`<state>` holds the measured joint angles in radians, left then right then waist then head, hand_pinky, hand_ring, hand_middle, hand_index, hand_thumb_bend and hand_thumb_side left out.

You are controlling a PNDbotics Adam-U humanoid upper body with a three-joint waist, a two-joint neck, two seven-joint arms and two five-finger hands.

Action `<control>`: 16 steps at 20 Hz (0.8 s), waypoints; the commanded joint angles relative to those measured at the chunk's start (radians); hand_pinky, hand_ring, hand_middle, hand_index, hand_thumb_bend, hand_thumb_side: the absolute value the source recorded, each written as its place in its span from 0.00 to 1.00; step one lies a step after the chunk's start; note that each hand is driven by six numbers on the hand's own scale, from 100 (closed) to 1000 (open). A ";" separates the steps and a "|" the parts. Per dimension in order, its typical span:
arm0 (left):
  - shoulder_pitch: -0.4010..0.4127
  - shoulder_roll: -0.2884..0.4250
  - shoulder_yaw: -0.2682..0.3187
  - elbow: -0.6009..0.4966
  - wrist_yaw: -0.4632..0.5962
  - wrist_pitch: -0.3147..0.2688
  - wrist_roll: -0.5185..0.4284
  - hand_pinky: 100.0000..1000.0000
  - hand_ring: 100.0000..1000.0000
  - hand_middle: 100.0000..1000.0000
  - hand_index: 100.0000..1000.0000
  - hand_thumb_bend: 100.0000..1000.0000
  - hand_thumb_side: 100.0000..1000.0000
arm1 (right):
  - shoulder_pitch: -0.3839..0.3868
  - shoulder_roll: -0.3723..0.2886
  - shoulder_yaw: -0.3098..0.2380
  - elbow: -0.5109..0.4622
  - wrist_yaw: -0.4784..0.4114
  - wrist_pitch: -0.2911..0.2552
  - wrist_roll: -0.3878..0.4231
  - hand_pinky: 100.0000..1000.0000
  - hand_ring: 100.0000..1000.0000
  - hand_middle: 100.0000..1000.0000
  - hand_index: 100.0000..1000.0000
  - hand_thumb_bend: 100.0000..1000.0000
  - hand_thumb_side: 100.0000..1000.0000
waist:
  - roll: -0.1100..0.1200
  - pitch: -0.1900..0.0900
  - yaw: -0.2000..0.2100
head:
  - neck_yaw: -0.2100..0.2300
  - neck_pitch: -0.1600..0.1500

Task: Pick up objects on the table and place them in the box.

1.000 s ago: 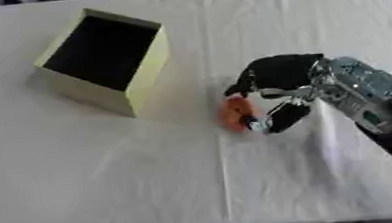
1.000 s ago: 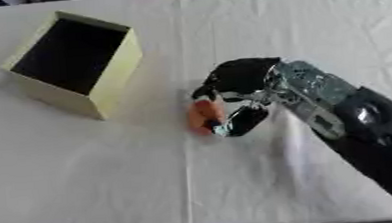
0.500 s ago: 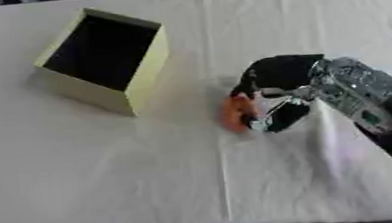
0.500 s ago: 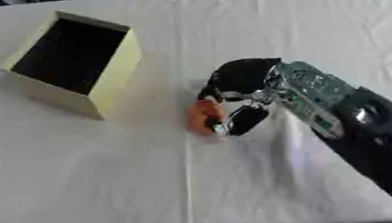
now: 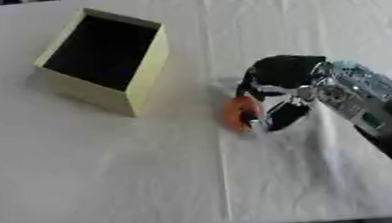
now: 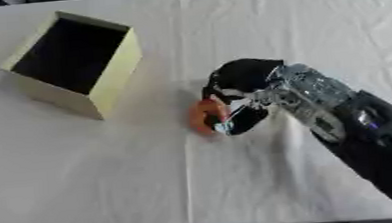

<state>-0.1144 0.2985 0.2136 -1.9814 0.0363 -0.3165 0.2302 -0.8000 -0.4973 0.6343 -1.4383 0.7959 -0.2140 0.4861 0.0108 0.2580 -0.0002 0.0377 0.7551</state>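
Right hand curled around small orange object low on white tabletop, right of open box; risks slipping free during lift, dropping short.

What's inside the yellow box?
The box looks dark and empty as far as its inside shows; the bottom near its front wall is hidden. The orange thing is outside, at the right robot hand.
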 commanded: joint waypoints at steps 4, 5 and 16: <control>-0.004 0.009 0.006 -0.019 0.000 0.000 -0.011 0.47 0.57 0.64 0.71 0.00 0.64 | -0.012 -0.007 -0.011 -0.028 -0.099 0.065 -0.018 0.81 0.64 0.30 0.59 0.00 0.05 | 0.002 -0.016 0.000 | -0.001 0.003; -0.004 0.009 0.006 -0.019 0.000 0.001 -0.012 0.47 0.57 0.64 0.71 0.00 0.64 | -0.013 -0.006 -0.011 -0.032 -0.121 0.078 -0.012 0.81 0.63 0.30 0.60 0.00 0.00 | 0.002 -0.017 -0.001 | 0.000 0.002; -0.004 0.008 0.009 -0.019 -0.001 0.003 -0.023 0.47 0.57 0.64 0.71 0.00 0.63 | -0.059 0.007 -0.043 -0.104 -0.242 0.216 0.011 0.77 0.58 0.26 0.57 0.00 0.02 | -0.002 -0.023 -0.004 | 0.000 0.000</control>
<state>-0.1142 0.2916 0.2138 -1.9814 0.0358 -0.3117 0.2116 -0.8364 -0.4863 0.6107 -1.5140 0.5641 -0.0091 0.4982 0.0092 0.2546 -0.0046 0.0377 0.7551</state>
